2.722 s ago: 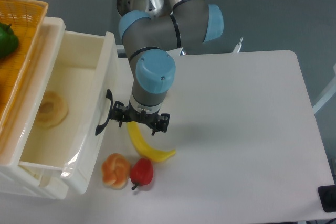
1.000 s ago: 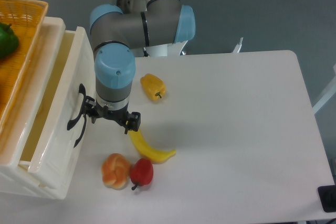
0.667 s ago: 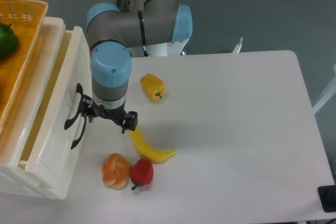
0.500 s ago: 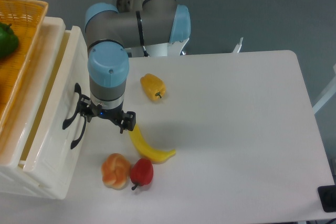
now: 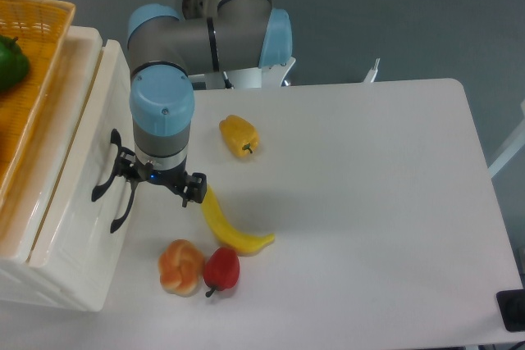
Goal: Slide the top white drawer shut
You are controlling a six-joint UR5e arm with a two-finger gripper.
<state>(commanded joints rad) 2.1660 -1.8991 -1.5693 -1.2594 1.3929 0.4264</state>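
Our gripper [image 5: 157, 185], fingers spread, holding nothing, presses the drawer [image 5: 78, 202] front; sliding off could snag the handle [image 5: 105, 188].

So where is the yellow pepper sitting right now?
The yellow pepper lies on the white table, toward its back left, just right of the arm, with the banana nearer the front.

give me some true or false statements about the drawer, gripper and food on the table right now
1. The gripper is at the front of the top white drawer. True.
2. The yellow pepper sits inside the drawer. False: it lies on the table.
3. The banana lies beside the red pepper. True.
4. The orange basket is empty. False: it holds a green pepper.
5. The gripper holds the bun. False: the bun lies on the table.
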